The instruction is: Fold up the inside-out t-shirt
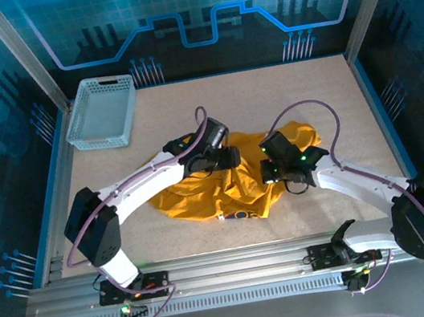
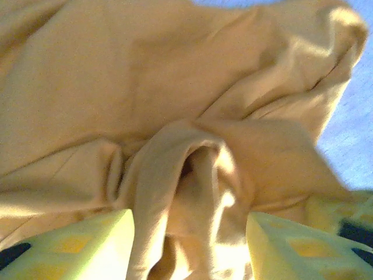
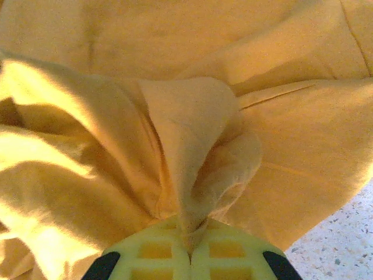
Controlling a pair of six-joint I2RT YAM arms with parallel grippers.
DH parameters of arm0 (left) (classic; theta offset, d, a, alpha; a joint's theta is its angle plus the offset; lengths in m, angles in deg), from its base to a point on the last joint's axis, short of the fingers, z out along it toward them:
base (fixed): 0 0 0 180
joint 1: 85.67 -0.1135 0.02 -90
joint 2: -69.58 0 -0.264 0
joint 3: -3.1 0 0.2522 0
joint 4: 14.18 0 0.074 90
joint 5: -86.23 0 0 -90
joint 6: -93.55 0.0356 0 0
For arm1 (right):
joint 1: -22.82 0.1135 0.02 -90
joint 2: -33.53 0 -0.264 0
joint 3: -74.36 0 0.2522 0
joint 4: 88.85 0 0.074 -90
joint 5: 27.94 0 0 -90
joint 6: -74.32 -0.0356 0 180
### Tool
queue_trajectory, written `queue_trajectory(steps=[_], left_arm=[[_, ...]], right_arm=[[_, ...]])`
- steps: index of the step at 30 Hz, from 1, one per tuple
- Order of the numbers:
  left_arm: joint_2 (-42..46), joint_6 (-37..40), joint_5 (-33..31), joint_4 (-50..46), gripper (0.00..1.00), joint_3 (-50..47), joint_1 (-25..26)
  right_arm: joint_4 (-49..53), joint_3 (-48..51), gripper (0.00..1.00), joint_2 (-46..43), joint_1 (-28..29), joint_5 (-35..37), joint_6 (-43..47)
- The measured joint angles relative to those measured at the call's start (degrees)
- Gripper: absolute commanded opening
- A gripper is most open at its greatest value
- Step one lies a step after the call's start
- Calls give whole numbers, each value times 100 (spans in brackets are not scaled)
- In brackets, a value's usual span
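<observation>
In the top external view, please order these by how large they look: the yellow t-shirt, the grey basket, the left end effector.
1. t-shirt, spread crumpled and partly hidden by both arms.
2. basket, clearly smaller in outline.
3. left end effector, clearly smallest.

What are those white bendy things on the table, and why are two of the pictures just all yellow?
Those are two robot arms, bolted to the near edge of a table. The big picture looks down from a camera above them. Between the arms lies a crumpled yellow t-shirt, and a grey basket sits in the far left corner.

The yellow pictures come from little cameras on the robot's wrists, very close to the shirt. Each arm ends in a two-finger pincher. The right gripper is squeezed shut on a fold of the cloth. The left gripper has its fingers spread apart, with a bunched fold of shirt sitting between them, not pinched.
</observation>
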Motion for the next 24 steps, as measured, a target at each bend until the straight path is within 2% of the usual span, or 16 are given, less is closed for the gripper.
queue_trajectory(steps=[2, 4, 7, 15, 20, 22, 24], left_arm=[[404, -35, -221, 37, 58, -481, 107], [879, -94, -302, 59, 53, -920, 184], [1110, -160, -273, 125, 51, -1134, 146], [42, -153, 245, 699, 49, -1130, 85], [-374, -166, 166, 715, 29, -1082, 81], [-437, -175, 153, 780, 13, -1082, 63], [-450, -201, 155, 894, 4, -1088, 39]], right_arm=[[-50, 103, 0, 0, -131, -33, -31], [-68, 192, 0, 0, -234, -57, -42], [-98, 284, 0, 0, -293, -111, -42], [-238, 365, 0, -4, -297, -195, -63], [-229, 380, 0, -59, -415, -195, -59], [-234, 380, 0, -63, -516, -188, -35], [-229, 380, 0, -63, -647, -177, 28]])
